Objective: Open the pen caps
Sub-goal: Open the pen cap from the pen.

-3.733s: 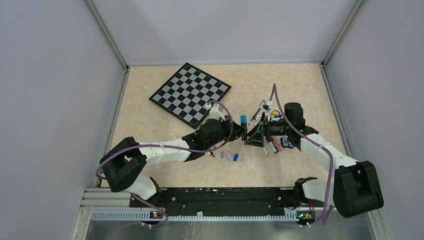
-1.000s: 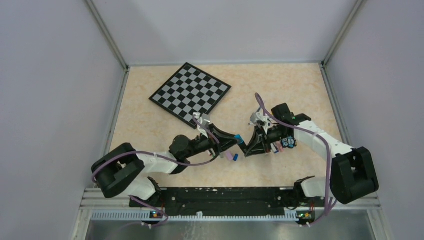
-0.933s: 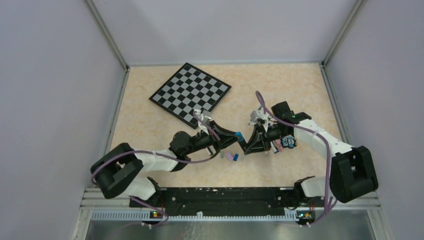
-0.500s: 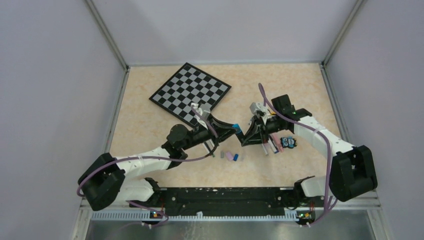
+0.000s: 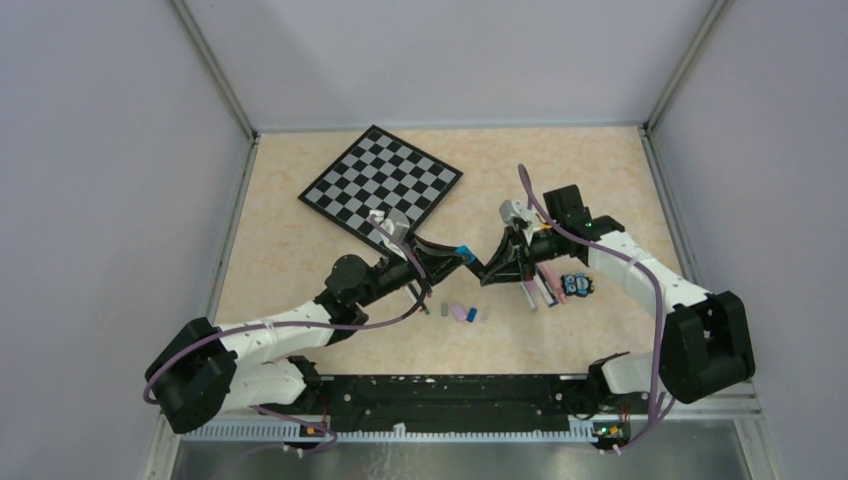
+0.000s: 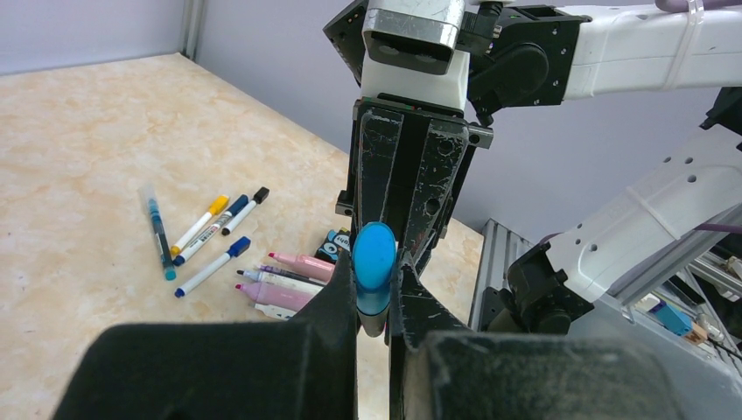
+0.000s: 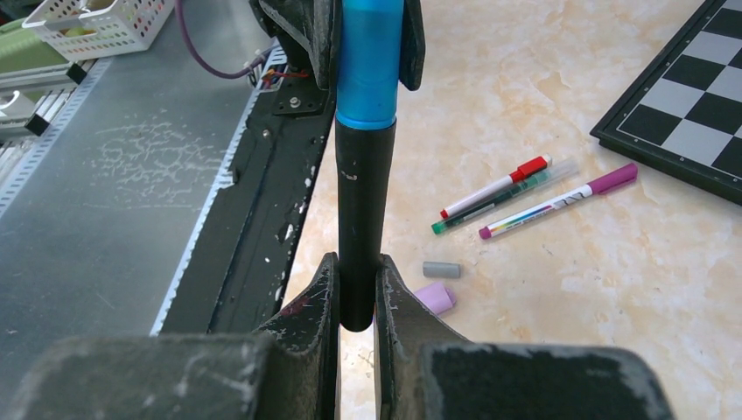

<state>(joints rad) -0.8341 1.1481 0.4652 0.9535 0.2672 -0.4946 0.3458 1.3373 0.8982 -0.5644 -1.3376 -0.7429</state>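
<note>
A fat marker with a black barrel (image 7: 359, 219) and a blue pen cap (image 7: 368, 61) is held in the air between both arms, the cap seated on the barrel. My left gripper (image 6: 374, 282) is shut on the blue cap (image 6: 374, 255). My right gripper (image 7: 357, 273) is shut on the barrel's lower end. In the top view the left gripper (image 5: 459, 254) and the right gripper (image 5: 489, 269) meet nose to nose above the table's middle. Loose caps lie below: a grey one (image 7: 441, 269), a pink one (image 7: 435, 297) and a blue one (image 5: 471, 314).
The checkered board (image 5: 381, 186) lies at the back left. Several thin pens (image 6: 203, 229) and pink highlighters (image 6: 293, 278) lie under the right arm beside the small owl figure (image 5: 575, 286). A red-capped pen (image 7: 496, 186) and a purple-capped pen (image 7: 560, 199) lie near the board.
Both grippers, now joined on the marker, have turned. The left arm has moved up. Both grippers have closed.
</note>
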